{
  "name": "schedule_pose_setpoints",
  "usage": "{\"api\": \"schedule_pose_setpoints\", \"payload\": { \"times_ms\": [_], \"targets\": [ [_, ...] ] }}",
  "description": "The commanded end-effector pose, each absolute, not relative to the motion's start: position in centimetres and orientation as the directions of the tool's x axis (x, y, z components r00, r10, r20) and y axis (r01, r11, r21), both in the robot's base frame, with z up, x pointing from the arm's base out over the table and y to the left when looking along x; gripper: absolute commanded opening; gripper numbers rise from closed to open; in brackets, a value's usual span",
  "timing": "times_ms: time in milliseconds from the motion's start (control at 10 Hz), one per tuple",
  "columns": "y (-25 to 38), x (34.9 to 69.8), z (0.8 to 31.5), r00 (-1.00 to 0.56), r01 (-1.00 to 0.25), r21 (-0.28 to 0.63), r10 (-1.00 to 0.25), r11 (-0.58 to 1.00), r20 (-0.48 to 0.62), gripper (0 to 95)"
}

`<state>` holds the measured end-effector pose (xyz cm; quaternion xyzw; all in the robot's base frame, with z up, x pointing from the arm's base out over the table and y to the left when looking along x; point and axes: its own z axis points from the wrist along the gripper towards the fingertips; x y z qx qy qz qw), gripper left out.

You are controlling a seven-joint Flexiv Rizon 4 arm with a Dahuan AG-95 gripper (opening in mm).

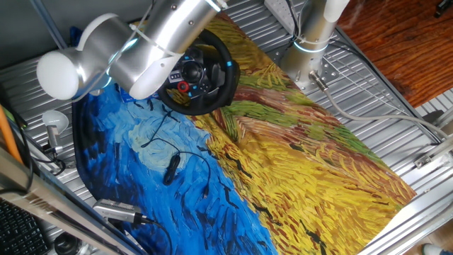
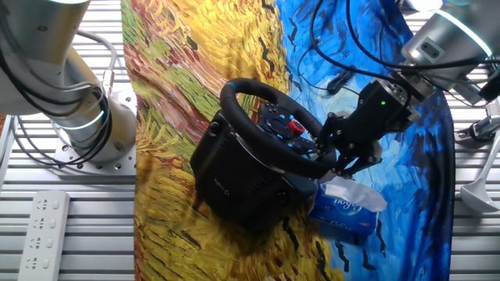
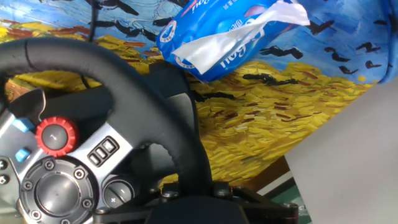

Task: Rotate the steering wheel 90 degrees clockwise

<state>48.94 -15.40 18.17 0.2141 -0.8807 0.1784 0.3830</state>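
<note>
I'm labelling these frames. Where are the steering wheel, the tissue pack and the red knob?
steering wheel [image 2: 242, 87]: the other fixed view, top of the rim.
tissue pack [image 2: 344, 212]: the other fixed view, blue wrapper.
red knob [image 3: 56, 135]: hand view, knob face.

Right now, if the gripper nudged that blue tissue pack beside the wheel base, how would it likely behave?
The tissue pack would probably slide or crumple rather than resist: its wrapper looks soft and creased. It seems light for its size. The loose white tissue sticking out would likely flop or pull free. The steering wheel, on its bulky base, looks far steadier.
</note>
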Motion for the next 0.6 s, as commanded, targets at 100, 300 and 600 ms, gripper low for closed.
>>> {"api": "schedule_pose_setpoints", "payload": {
  "times_ms": [100, 300, 600],
  "targets": [
    [-15.28, 48.68, 18.50, -0.618, -0.509, -0.153, -0.236, 0.847, 0.750, 19.0],
    [-15.47, 48.18, 18.68, -0.621, -0.511, -0.153, -0.240, 0.846, 0.747, 19.0],
    [-15.28, 47.71, 19.24, -0.628, -0.502, -0.162, -0.229, 0.850, 0.743, 19.0]
  ]
}}
